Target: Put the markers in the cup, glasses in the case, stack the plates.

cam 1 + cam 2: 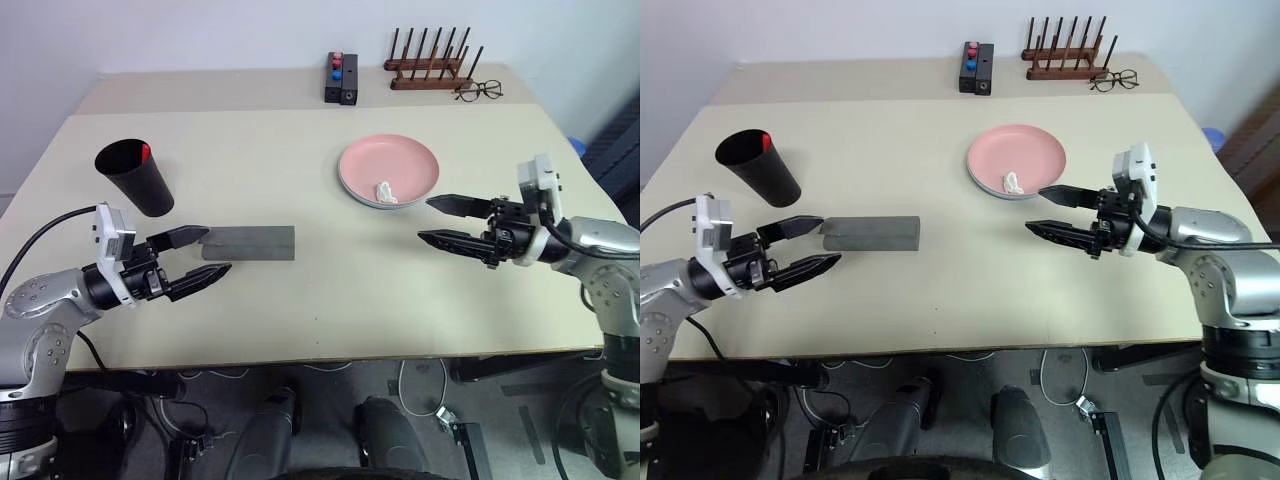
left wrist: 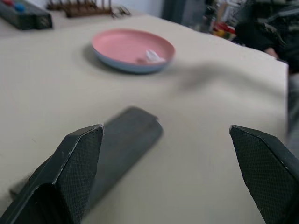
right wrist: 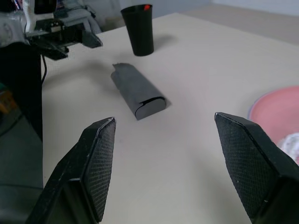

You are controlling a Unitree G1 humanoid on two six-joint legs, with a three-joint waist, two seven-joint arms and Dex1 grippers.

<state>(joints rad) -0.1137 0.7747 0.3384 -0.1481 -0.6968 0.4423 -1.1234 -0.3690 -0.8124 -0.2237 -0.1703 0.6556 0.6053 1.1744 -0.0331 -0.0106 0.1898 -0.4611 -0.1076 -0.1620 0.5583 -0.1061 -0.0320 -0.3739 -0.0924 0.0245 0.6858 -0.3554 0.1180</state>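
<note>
The black cup (image 1: 135,178) stands at the table's left, and the red cap of a marker (image 1: 146,152) shows inside its rim. To its right the grey case (image 1: 248,242) lies flat with its lid closed. The glasses are in view. A pink plate (image 1: 392,165) rests on a light blue plate (image 2: 122,66), with a small white crumpled scrap (image 1: 385,192) on the pink one. My left gripper (image 1: 218,250) is open beside the case's left end, nothing between its fingers. Just right of the plates, my right gripper (image 1: 424,219) is open and empty.
At the back of the table are a black block with red and blue knobs (image 1: 340,78), a wooden peg rack (image 1: 430,62) and thin-framed clear spectacles (image 1: 479,92). The table's front edge (image 1: 320,360) runs well below both grippers.
</note>
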